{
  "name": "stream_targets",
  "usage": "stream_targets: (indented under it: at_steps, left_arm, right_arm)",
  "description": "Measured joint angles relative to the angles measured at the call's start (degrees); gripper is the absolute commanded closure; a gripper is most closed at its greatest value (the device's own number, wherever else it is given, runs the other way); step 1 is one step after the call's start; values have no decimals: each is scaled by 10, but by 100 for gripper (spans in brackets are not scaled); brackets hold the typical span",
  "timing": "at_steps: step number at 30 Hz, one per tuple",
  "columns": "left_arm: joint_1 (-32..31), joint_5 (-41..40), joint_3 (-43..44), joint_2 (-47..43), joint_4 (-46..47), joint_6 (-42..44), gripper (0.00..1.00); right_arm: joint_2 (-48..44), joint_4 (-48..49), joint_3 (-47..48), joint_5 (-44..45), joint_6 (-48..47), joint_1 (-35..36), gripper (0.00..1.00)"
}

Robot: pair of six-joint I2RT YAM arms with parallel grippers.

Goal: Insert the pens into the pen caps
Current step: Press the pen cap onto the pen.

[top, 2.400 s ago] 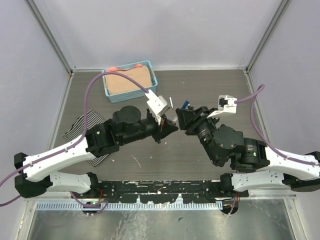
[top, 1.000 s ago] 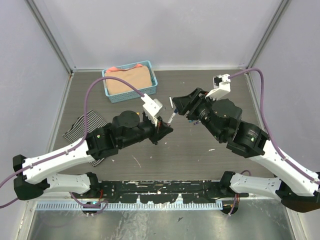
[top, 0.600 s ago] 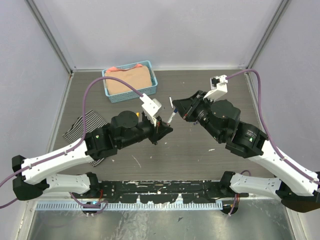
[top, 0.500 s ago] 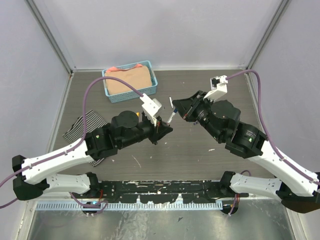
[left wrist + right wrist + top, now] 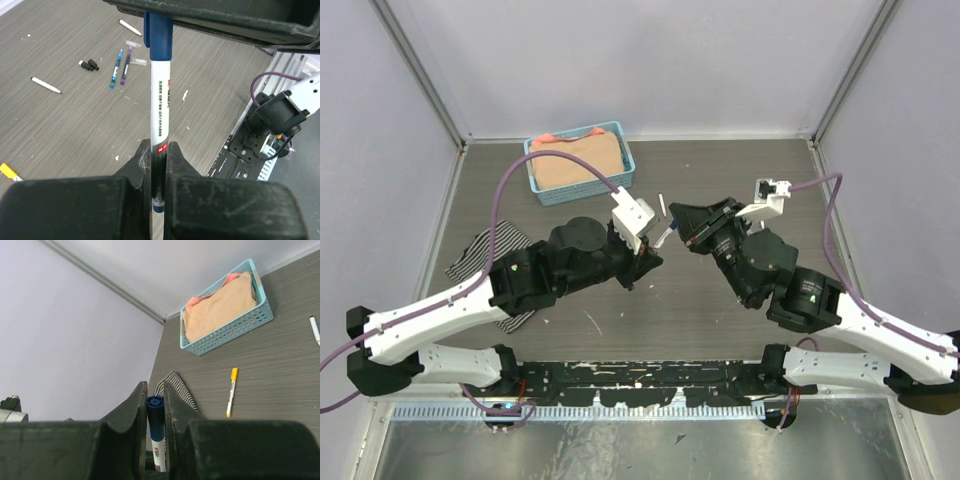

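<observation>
Seating the short blue plastic cap (image 5: 158, 30) calls for one straight push along the axis of the thin white marker pen (image 5: 160, 100), which is held in the air above the middle of the grey wood-grain table (image 5: 75, 125). The left gripper (image 5: 159, 147) is clamped narrow on the pen's lower barrel, and the right gripper (image 5: 155, 390) pinches the cap at the pen's other end. The cap looks partly on, so hold both wrists in line, press together without twisting, and loosen only the cap side once it seats
</observation>
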Motion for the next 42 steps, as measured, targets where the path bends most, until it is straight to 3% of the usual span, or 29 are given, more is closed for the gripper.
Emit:
stream_targets:
  at_steps: [6,14,21,34,42]
  left_arm:
    - [-4,-4,26,0,-56,32,100]
    - [-3,-10,94,19,-177,51,100]
    - [-3,12,88,17,-133,56,100]
    - [4,42,-66,-34,78,38,100]
    - [7,30,-207,-70,114,33,100]
  right_arm:
    - [4,25,-24,109,56,60,100]
    - [29,30,-28,156,107,89,100]
    - [18,9,4,190,71,110,99]
    - [33,-84,88,171,-107,151,45]
    - [-21,-119,67,175,-116,155,37]
